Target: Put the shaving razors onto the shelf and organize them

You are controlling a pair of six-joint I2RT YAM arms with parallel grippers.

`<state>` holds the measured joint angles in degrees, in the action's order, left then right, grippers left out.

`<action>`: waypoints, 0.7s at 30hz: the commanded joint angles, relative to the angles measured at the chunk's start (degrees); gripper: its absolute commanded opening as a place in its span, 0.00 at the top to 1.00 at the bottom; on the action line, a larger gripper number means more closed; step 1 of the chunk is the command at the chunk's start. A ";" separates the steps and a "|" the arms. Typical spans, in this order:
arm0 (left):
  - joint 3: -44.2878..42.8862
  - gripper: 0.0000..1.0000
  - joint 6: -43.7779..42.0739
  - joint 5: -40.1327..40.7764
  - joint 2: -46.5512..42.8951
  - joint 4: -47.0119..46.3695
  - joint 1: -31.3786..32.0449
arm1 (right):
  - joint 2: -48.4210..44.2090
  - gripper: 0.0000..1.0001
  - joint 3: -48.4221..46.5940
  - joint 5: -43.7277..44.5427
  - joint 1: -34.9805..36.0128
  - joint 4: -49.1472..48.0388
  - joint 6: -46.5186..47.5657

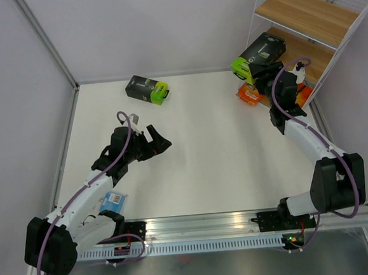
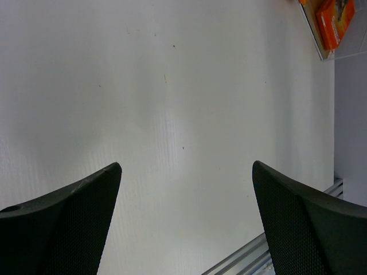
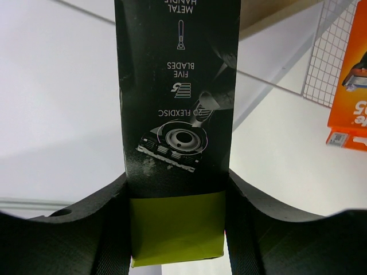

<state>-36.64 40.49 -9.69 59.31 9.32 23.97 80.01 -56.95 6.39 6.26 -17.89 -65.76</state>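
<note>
Black and lime: the held box point(image 3: 175, 114) sits clamped between my right gripper point(image 3: 178, 195) fingers, which are part closed on its lime-green end.
Where it is: upper right of the overhead view, the held box hangs at the front of the shelf point(image 1: 305, 13), level with the lower boards, and I cannot tell if it touches one.
In the way: an orange card point(image 1: 249, 95) lies on the desk point(image 1: 224, 166) just under and in front of the held box, close to the shelf foot.
Second orange card point(image 1: 305, 93): it peeks out behind my right arm at the shelf's low corner, and I cannot tell if it rests on a board. My right wrist view shows an orange pack at the right edge beside the wire mesh point(image 3: 327, 57).
Left gripper point(image 1: 159, 141): spread fully wide with nothing between the fingers, over bare desk left of centre.
Loose box point(image 1: 147, 89): black with a lime end, lying on the desk at upper centre-left, well apart from the shelf.
Blue-card blister point(image 1: 114, 200): lower left, tucked beside my left arm.
</note>
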 commanded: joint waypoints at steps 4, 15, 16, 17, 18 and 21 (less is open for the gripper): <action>-3.26 0.00 -3.84 -2.43 1.07 0.43 -1.11 | 2.52 0.73 -4.40 1.25 -1.43 -13.92 -3.59; -4.75 0.00 -4.89 -3.31 3.27 0.35 -2.61 | 4.54 0.72 -7.30 2.22 -3.62 -17.26 -5.35; -4.75 0.00 -5.07 -3.40 3.53 0.35 -2.61 | 4.80 0.72 -7.65 2.39 -3.80 -17.18 -5.43; -4.93 0.00 -5.16 -3.49 3.62 0.35 -2.70 | 4.89 0.71 -8.26 2.48 -3.98 -17.00 -5.43; -5.02 0.00 -5.16 -3.49 3.88 0.35 -2.70 | 5.42 0.71 -8.61 2.48 -3.98 -16.83 -5.35; -5.37 0.00 -5.51 -4.02 4.32 0.35 -3.14 | 5.95 0.71 -8.79 3.01 -4.42 -17.00 -5.96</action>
<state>-39.35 37.39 -12.23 63.20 10.35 21.41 86.04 -61.89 8.08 2.31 -26.11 -70.28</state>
